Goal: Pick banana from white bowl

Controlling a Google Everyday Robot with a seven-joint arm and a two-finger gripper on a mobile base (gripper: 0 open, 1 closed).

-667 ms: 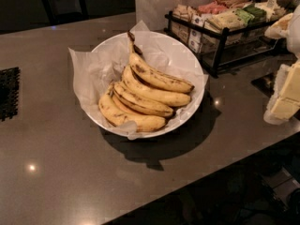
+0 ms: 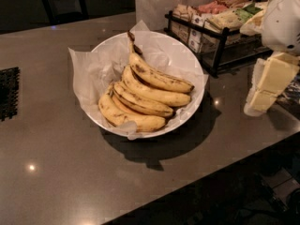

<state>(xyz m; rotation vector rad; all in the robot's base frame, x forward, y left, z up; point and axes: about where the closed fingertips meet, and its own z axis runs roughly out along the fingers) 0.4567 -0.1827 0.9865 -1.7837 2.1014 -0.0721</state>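
The white bowl (image 2: 200, 97), lined with crumpled white paper, sits on the grey counter and holds a bunch of yellow bananas. The banana (image 2: 157, 78) lies on top at the back of the bunch, brown-speckled, with a dark blotch near its long blackened stem, which points up and to the left. My gripper (image 2: 268, 86), cream-coloured, hangs at the right edge of the view, well above the counter. It is to the right of the bowl, apart from it, and holds nothing.
A black wire rack (image 2: 220, 32) with packaged snacks stands behind the bowl at the right, close to my arm. A pale upright surface (image 2: 159, 1) stands at the back. A black mat (image 2: 8, 93) lies at the left edge. The counter's front edge runs diagonally at lower right.
My gripper has shifted a little to the left, toward the bowl. The bowl and bananas have not moved.
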